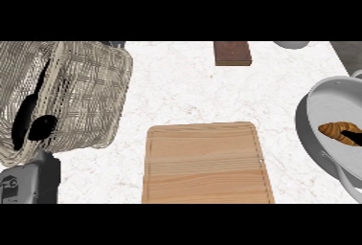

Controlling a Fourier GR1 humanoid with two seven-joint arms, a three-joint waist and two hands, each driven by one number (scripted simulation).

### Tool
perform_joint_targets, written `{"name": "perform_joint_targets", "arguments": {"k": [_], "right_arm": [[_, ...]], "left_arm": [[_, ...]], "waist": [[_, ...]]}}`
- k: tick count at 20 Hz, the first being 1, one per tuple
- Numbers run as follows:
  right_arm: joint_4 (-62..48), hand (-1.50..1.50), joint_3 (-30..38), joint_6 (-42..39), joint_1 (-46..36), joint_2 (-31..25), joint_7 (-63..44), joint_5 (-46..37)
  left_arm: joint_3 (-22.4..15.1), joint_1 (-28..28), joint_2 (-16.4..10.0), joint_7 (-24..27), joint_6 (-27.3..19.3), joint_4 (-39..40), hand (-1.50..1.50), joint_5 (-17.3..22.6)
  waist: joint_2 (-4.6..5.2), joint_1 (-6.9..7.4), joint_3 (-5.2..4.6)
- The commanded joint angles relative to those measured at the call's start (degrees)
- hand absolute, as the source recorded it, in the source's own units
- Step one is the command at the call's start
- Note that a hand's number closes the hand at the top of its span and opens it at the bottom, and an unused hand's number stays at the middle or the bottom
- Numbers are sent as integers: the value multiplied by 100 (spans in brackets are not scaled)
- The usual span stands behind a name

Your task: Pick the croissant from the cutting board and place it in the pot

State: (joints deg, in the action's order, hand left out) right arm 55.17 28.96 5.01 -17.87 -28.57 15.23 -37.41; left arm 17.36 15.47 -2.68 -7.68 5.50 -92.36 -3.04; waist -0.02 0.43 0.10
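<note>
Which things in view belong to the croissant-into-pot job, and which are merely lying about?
Job in hand: croissant, already lying in the pot; wooden cutting board, now bare.

Lying about: wicker basket; brown block; white object at the top edge.

This is a kitchen. A marble counter (184, 91) carries a wooden cutting board (206, 162) at 6 o'clock. A pot (331, 101) sits at 3 o'clock.

No text, label, brand or number seems readable on the cutting board (207, 162), pot (322, 103) or wicker basket (84, 95).
</note>
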Motion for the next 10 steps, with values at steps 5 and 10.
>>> {"name": "perform_joint_targets", "arguments": {"k": [5, 10], "right_arm": [[104, -150, 823, -498, -202, 37, 294, 1408], [-289, -150, 1478, -698, -56, -65, 600, 2213]], "left_arm": [[-7, 31, 150, -57, -37, -276, 0, 69], [161, 415, -24, -221, 57, -54, 0, 84]], "waist": [[-20, -71, -10], [2, -79, -4]]}}
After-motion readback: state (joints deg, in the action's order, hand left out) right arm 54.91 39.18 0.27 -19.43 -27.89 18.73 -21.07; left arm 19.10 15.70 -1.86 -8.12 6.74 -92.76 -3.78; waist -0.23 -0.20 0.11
